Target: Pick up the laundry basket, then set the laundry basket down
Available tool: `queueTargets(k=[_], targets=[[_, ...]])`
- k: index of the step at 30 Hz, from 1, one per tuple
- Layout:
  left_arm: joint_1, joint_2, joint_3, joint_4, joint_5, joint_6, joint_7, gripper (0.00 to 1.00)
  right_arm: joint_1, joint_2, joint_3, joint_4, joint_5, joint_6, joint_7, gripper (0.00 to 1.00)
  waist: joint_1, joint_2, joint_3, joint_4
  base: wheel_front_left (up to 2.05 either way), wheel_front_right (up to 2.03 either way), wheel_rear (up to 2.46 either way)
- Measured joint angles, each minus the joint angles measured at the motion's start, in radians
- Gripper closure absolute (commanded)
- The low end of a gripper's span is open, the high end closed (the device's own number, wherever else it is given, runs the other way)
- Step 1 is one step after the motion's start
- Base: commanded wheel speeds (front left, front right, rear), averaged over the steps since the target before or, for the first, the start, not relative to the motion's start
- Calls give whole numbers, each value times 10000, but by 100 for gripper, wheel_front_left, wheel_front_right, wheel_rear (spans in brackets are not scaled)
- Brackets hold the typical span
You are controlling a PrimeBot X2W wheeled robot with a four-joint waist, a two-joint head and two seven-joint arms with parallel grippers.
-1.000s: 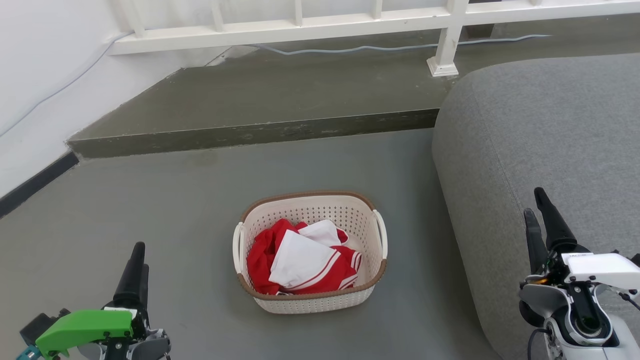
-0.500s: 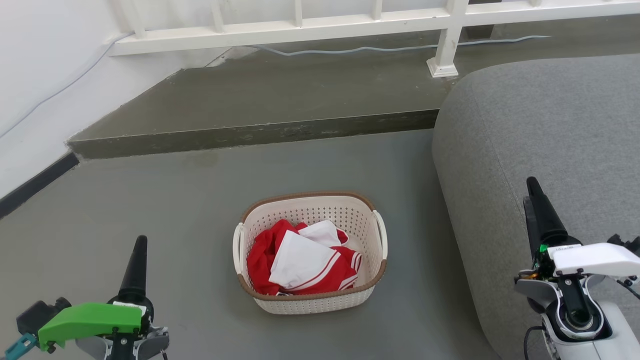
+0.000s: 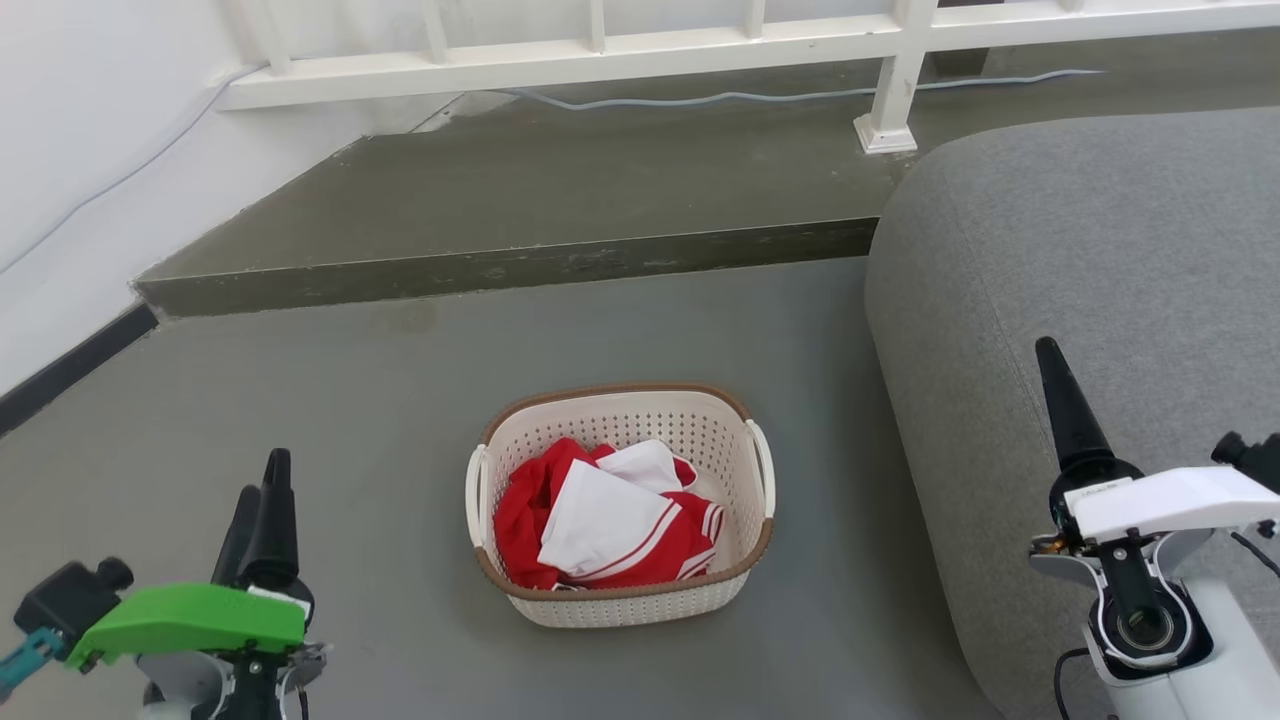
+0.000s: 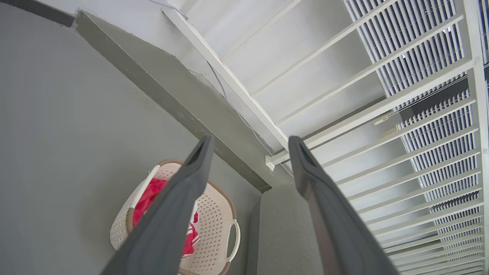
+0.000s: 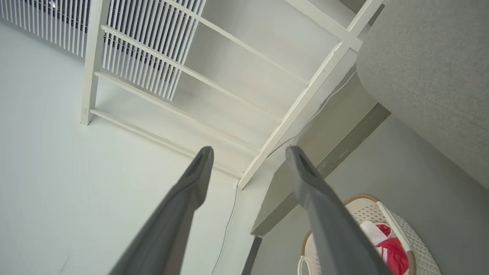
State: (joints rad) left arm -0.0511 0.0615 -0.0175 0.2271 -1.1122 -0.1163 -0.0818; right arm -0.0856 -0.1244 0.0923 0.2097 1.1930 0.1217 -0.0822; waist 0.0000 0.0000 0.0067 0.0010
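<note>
While the cream perforated plastic laundry basket (image 3: 620, 600) rests on the grey floor (image 3: 400, 400), my left claw (image 4: 251, 139) and right claw (image 5: 250, 149) gape, empty.

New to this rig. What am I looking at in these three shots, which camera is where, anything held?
It is a wheeled robot with two arms, each ending in a two-fingered claw. The shot showing both arms comes from its head camera, looking down: left claw at lower left, right claw at lower right. The other two come from wrist cameras, looking along each claw's dark fingers. On the grey floor sits the laundry basket, with red and white clothes inside, beside a grey upholstered seat. Both claws are open, empty and apart from the basket.
</note>
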Motion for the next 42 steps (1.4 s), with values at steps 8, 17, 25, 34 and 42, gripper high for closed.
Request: queueTargets(k=[8,17,25,34,42], targets=[[-108,123,-299,-104,1726,253,-263,0,-206,-211,431,10,-1582,0,-247,0,0,0,11,-21,0,0,0],[-111,249,-692,-134,3582,600,-560,0,-384,-376,679,-42,-3229,-198,-571,0,0,0,13,-57,0,0,0],[-113,261,-1045,-111,5156,940,-871,0,-441,-456,1085,-12,-4878,-642,-863,0,0,0,20,-85,0,0,0],[-128,199,-1198,-113,6385,1216,-1200,0,-502,-518,1400,61,-6243,-989,-1198,0,0,0,50,-90,0,0,0],[-238,161,-1367,-132,7380,1344,-1486,0,-619,-518,1616,77,-7279,-1124,-1473,0,0,0,82,-91,0,0,0]])
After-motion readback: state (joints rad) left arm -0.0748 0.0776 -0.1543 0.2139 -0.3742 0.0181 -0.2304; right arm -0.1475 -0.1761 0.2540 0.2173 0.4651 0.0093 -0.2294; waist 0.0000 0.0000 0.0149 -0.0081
